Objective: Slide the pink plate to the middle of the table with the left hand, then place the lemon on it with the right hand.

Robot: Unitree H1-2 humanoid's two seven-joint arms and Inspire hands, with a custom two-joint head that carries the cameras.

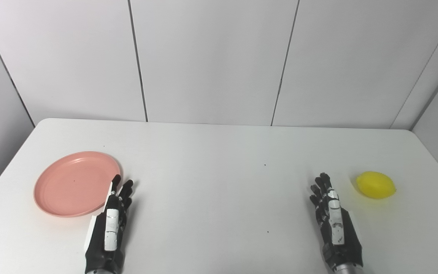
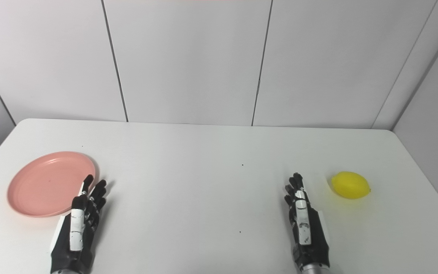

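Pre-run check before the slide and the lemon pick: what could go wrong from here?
1. The left hand sits at the near right rim of the shallow pink plastic plate; fingers may ride over the low rim instead of catching it.
2. The smooth oval yellow lemon lies apart from the open right hand and could roll toward the table's right edge if nudged.

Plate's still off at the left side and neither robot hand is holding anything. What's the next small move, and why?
Probably nudge the left robot hand leftward onto the rim of the round pink plastic plate. The plate lies at the table's left side, not the middle, and the hand sits open just beside its right edge. The oval yellow lemon and the open right robot hand can wait.
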